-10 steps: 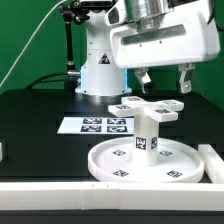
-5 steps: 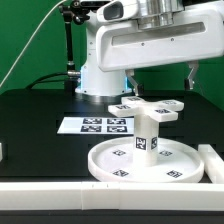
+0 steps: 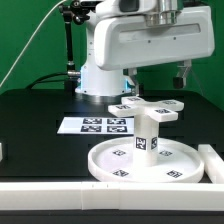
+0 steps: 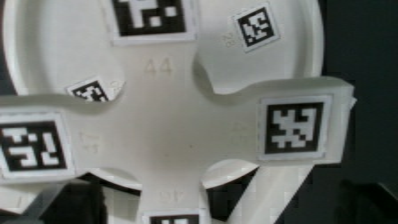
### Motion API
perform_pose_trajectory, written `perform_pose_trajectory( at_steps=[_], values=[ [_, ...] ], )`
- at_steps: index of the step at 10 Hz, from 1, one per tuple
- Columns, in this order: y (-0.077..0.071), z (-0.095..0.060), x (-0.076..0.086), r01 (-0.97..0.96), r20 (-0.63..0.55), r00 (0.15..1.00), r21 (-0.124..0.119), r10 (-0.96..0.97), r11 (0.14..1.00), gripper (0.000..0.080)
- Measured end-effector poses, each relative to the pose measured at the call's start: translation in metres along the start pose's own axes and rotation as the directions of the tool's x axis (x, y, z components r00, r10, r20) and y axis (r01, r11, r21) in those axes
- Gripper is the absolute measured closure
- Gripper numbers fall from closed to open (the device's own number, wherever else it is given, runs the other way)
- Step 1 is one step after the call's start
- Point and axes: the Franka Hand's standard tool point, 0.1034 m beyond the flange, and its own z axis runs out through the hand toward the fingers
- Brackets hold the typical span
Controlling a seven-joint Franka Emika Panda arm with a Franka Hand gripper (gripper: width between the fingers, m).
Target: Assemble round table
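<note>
No readable text but small embossed numbers, besides the tag squares (image 4: 295, 124).

Below the gripper (image 3: 160, 78), the round disc (image 3: 115, 160), leg (image 3: 147, 135) and cross-shaped top piece (image 3: 150, 109) are white with black-and-white square tags. The table (image 3: 40, 115) is black, the backdrop (image 3: 25, 35) green.

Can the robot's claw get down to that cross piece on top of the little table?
Probably yes. The gripper hangs above the cross-shaped top piece, with only open air between them. The wrist view looks straight down on the piece, and nothing covers it.
</note>
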Motion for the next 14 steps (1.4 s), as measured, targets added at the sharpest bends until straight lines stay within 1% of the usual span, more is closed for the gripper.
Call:
perform_pose_trajectory(
  at_steps=[1,3,5,6,7,8,10,11,12,14],
  values=[
    [0.002,0.0,-0.001,0.124,0.008,0.992,-0.011,-0.124,0.992,0.015],
    [0.003,0.0,-0.001,0.201,0.009,0.98,-0.011,-0.201,0.98,0.015],
    [0.004,0.001,-0.002,0.333,0.015,0.943,-0.012,-0.333,0.943,0.015],
    [0.006,0.005,-0.004,0.514,0.043,0.857,-0.013,-0.513,0.858,0.015],
    [0.008,0.009,-0.003,0.611,0.065,0.79,0.009,-0.61,0.792,0.015],
    [0.011,0.012,0.001,0.68,0.078,0.73,0.022,-0.679,0.733,0.015],
    [0.012,0.014,0.0,0.754,0.086,0.652,0.033,-0.754,0.656,0.015],
    [0.011,0.016,0.0,0.754,0.087,0.651,0.037,-0.754,0.656,0.015],
    [0.01,0.018,0.0,0.742,0.088,0.665,0.037,-0.742,0.669,0.015],
    [0.015,0.021,-0.004,0.737,0.09,0.67,0.04,-0.737,0.675,0.015]
  ],
)
